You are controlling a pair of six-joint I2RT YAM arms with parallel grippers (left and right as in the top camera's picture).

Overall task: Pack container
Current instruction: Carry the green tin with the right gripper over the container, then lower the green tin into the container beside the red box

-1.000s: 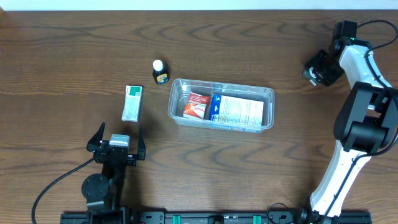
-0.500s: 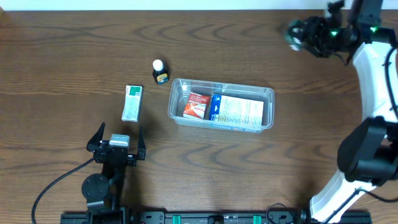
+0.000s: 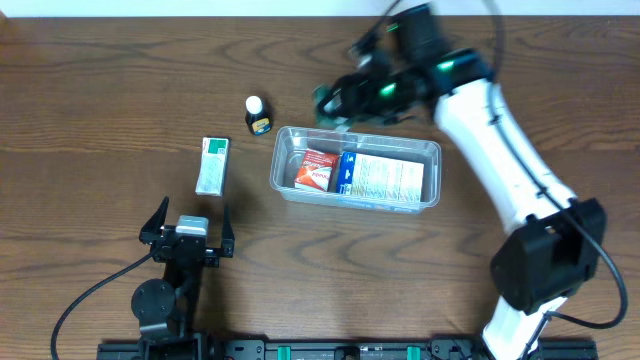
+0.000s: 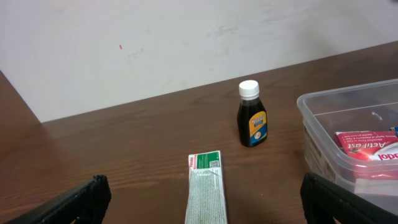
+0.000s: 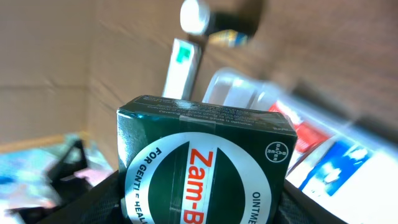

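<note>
The clear plastic container (image 3: 432,168) sits mid-table; it holds a red-and-white box (image 3: 316,170) and a blue-and-white box (image 3: 380,180). It also shows in the left wrist view (image 4: 323,134). My right gripper (image 3: 335,103) is shut on a dark green Zam-Buk box (image 5: 202,165) and holds it in the air just beyond the container's far left corner. A green-and-white box (image 3: 212,165) and a small dark bottle with a white cap (image 3: 257,115) lie left of the container. My left gripper (image 3: 187,228) is open and empty, near the front edge.
The left wrist view shows the green-and-white box (image 4: 206,193) straight ahead between the fingers, the bottle (image 4: 251,114) beyond it, and a pale wall at the back. The right arm (image 3: 500,130) reaches over the container's far right side.
My right arm has swung from the far right of the table leftward to the container's far left corner, carrying the green box. The left arm has not moved.
</note>
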